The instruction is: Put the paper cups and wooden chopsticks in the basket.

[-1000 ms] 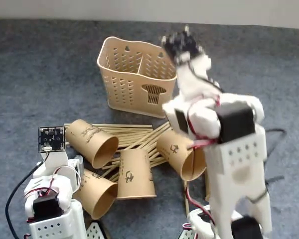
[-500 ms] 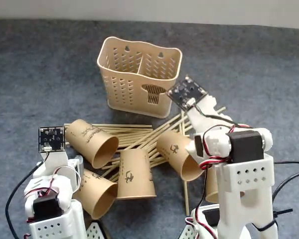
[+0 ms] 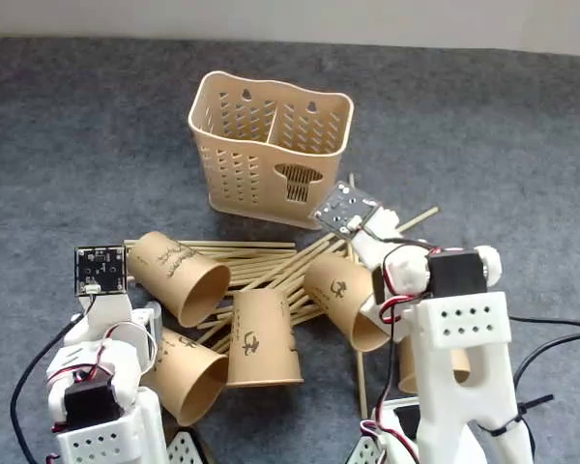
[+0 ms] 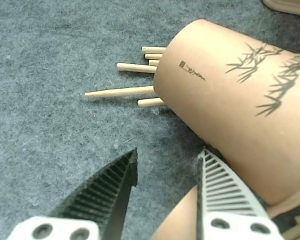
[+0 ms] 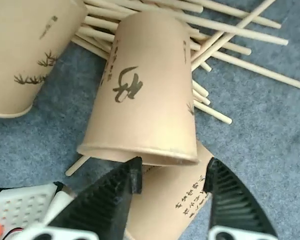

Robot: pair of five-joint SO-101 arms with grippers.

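Paper cups (image 3: 261,338) lying tipped, bunched over wooden chopsticks (image 3: 261,259) on grey desk (image 3: 77,145), near upright basket (image 3: 271,145), outside it. Right claw (image 5: 171,172) hanging spread wide over one cup's rim. Left claw (image 4: 167,156) sitting with fingers parted, one finger at another cup's side. Desk spreading wide either side of pile.

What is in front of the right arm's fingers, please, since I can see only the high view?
Observer: The right fingers are open, their tips at the rim of a paper cup lying on its side.
Operator: Is anything under that cup?
Observer: A second cup lies partly beneath its rim, between the fingers.
Operator: And the left fingers?
Observer: The left fingers are open above the carpet, one beside a bamboo-print cup.
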